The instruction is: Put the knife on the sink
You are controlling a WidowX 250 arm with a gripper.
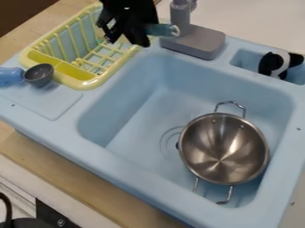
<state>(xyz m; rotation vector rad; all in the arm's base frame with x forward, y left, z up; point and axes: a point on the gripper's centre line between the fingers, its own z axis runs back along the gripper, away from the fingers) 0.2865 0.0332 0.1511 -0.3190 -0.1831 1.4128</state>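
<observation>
Toward 11:30 in the view, the black gripper (126, 36) hangs down beyond the basin of the blue sink (47, 124), overlapping the rack. Whether it is wide or narrow cannot be told. Jutting from its 3 o'clock side is a teal, handle-like piece with a pale round end, apparently the knife (159, 30); its blade cannot be made out, nor whether the gripper has hold of it. It shows near the sink's far rim, between rack and faucet, and outside the basin's outline. The grey faucet (196, 42) stands on the rim, between 12 and 1 o'clock. Near 11 o'clock sits the yellow rack (89, 83), with upright prongs and a slatted floor. By its near corner, at 10 o'clock, a ladle (39, 75) has its dark grey bowl toward the rack and its blue handle toward 9 o'clock. A black-and-white toy (275, 63) rests in a small recess at 2 o'clock. Inside the basin, at 4 o'clock, the steel pot (221, 149) is open side up, its wire handles pointing toward 12 and 6 o'clock. Beside it, part of a drain ring (166, 140) shows. Along the 7 o'clock side runs the wooden surface (77, 178).
</observation>
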